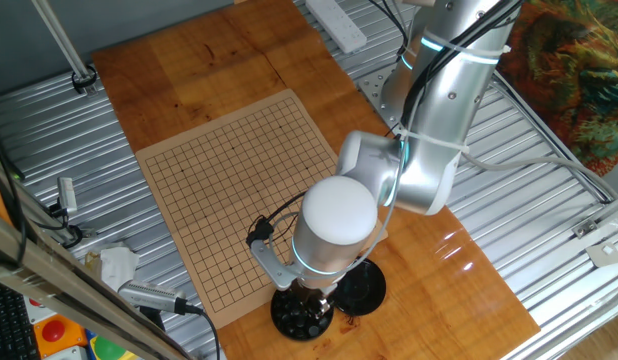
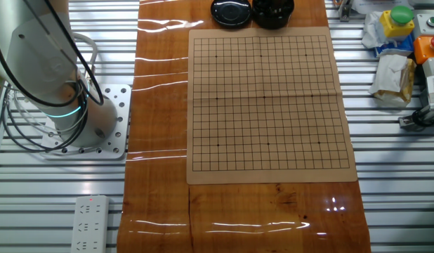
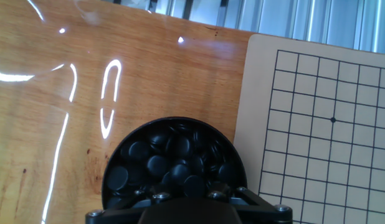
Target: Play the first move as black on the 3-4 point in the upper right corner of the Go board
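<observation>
The gripper fills the bottom edge of the hand view as a dark housing with screw heads. Its fingers are out of sight there, and in one fixed view the arm's white-capped wrist covers them, so I cannot tell whether the claw is released or clenched.

Right beneath it sits a round black bowl heaped with black stones. They are small glossy discs lying at mixed tilts, some flat and some leaning on their neighbours. Being round, they have no long axis and point no particular way. The stone for the move is not yet on the grid. It is among those in the bowl, and which one cannot be told.

The bowl stands on the varnished wooden table, just beside the corner of the Go board and right up against its edge. A star point shows as a dot a few lines in from that corner. In the other fixed view the board lies flat and square to the tabletop, with the bowl and a flat round black lid side by side along its far edge.

A white power strip lies on the slatted metal beside the wood. Crumpled packets and coloured objects sit past the board's other side, and any print on them is too small to read.
</observation>
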